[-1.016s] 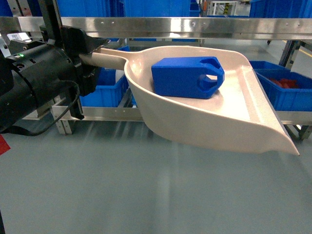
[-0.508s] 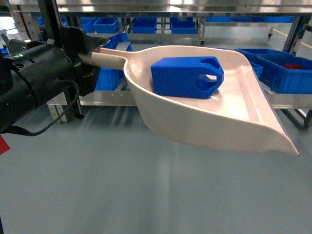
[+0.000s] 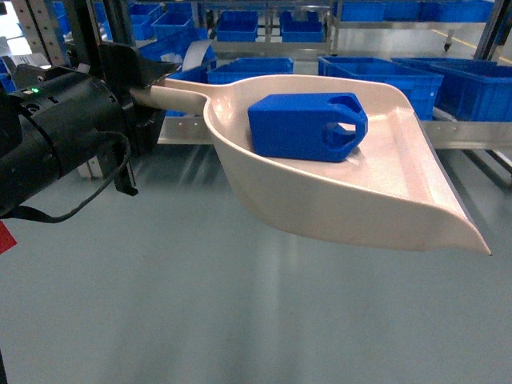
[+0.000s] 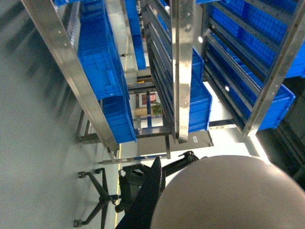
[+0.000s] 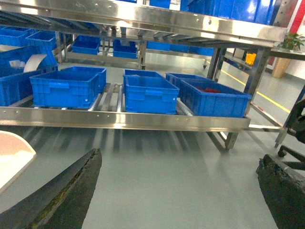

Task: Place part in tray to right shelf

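The blue part (image 3: pixel 308 126) lies on its side inside the beige tray (image 3: pixel 432 200), which hangs in the air above the floor. At the left of the head view my left gripper (image 3: pixel 148 94) is shut on the tray's handle (image 3: pixel 180 96). In the left wrist view the tray (image 4: pixel 224 195) fills the lower right beside one black finger (image 4: pixel 150 195). My right gripper (image 5: pixel 178 191) is open with only floor between its fingers, facing the right shelf (image 5: pixel 124 119) with blue crates (image 5: pixel 150 93). It does not show in the head view.
Behind the tray in the head view, a steel rail (image 3: pixel 472 132) carries more blue crates (image 3: pixel 384 80). One crate holds red items (image 5: pixel 207 89). A tray corner (image 5: pixel 12 152) shows at the left of the right wrist view. Office chair (image 4: pixel 102 195) on grey floor.
The shelving behind the tray has shifted in the head view and now looks farther off. Tray, part and left gripper keep the same pose.
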Tool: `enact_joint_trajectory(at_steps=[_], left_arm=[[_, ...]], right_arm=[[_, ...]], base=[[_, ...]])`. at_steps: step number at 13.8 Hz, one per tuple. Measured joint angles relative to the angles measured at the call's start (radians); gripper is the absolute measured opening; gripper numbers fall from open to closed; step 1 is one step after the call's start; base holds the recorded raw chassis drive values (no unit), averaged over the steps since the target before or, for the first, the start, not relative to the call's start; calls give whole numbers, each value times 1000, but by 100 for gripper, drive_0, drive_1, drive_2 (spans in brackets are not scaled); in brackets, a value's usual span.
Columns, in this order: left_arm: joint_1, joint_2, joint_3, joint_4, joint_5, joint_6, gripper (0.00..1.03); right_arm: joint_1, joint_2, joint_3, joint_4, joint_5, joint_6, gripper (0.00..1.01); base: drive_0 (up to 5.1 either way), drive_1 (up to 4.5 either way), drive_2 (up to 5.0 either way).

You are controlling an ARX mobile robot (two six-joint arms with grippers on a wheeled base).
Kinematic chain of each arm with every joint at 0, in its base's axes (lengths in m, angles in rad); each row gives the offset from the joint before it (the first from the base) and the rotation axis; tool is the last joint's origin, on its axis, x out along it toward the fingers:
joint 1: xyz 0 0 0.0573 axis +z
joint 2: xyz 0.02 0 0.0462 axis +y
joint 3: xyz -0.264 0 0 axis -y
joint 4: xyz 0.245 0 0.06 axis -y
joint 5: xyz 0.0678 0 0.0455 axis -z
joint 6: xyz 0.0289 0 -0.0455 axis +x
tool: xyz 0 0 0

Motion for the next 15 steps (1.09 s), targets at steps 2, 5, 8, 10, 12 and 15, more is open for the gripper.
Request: enact_joint_trajectory(at_steps=[2, 5, 8, 10, 12, 15], left_arm=[[0, 0, 0, -1, 0, 0, 12], [0, 0, 0, 0, 0, 0, 12], [0, 0, 0, 0, 0, 0, 12], [0, 0, -1, -7, -2, 2, 12], [0, 0, -1, -2, -2, 3, 12], [0, 0, -1, 0, -2, 3, 12]], right_arm=[[0, 0, 0, -1, 0, 0, 98], [0, 0, 0, -2, 0, 0, 98], [0, 0, 0, -1, 0, 0, 98], [0, 0, -1, -6, 0, 0, 98], [0, 0, -1, -4, 0, 0, 98], [0, 0, -1, -2, 0, 0, 98]], base=[[0, 0, 0], [0, 0, 0], [0, 0, 0], [0, 0, 0], [0, 0, 0], [0, 0, 0]])
